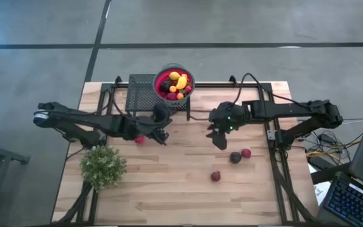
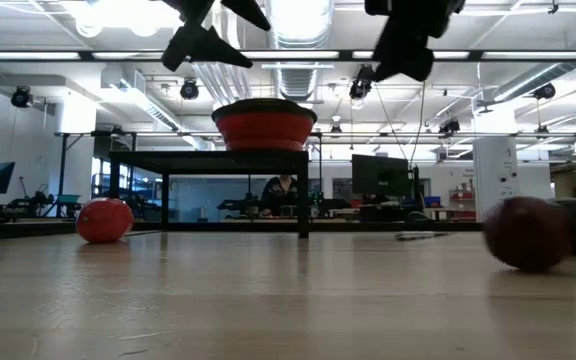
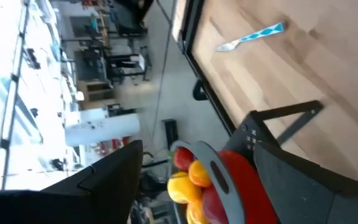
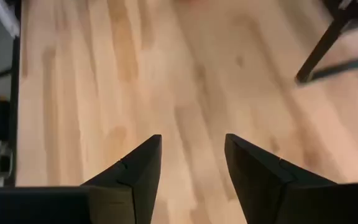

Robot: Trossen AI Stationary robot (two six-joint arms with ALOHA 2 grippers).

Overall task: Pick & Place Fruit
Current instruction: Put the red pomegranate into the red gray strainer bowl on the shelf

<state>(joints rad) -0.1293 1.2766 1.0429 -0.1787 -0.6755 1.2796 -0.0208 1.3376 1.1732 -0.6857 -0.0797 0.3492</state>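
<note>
From above, most fruit [image 1: 174, 84] fills a red bowl [image 1: 161, 80] on a black stand [image 1: 142, 92]; three dark pieces [image 1: 235, 157] lie loose on the desk [image 1: 169, 189]. The left tool [image 1: 161, 133] hangs near a red fruit [image 1: 140, 140], apparently apart. Right wrist: the right tool [image 4: 191, 163] is spread, empty.

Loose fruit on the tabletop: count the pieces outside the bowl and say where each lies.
4. One red fruit beside the left gripper; a dark one and a red one together below the right gripper; one maroon nearer the front. More may be hidden.
</note>
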